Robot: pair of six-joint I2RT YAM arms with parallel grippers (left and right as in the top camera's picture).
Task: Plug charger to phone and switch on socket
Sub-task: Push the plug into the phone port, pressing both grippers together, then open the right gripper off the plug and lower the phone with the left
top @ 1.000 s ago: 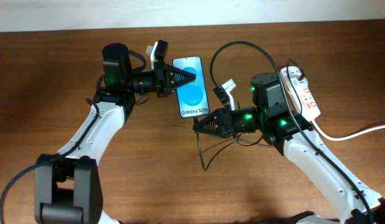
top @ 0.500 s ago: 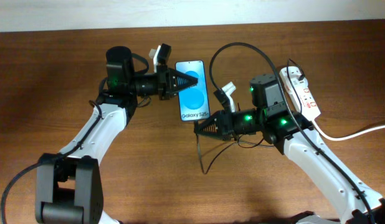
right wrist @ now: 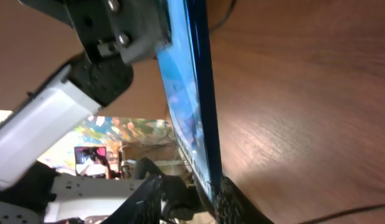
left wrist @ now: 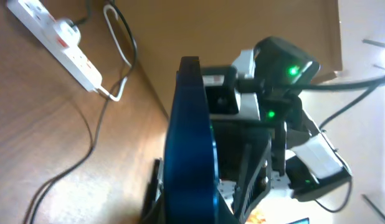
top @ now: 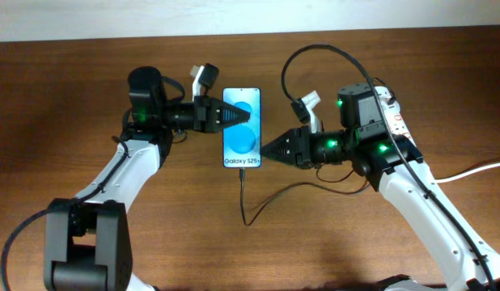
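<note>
Well, the socket point(top: 398, 124) lies right of my right gripper point(top: 268, 150), the nearer one, jaws' state unclear from here; my left gripper point(top: 243, 118) is clamped on the phone point(top: 242, 141).

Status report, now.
Left gripper shut on phone. Right gripper at phone's edge, grip unclear. Charger appears plugged into phone's bottom. Socket partly hidden by right arm.

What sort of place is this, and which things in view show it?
Probably a robotics lab bench: a left arm and a right arm work over a wooden table, with the phone and the socket, a white power strip, in view.
</note>
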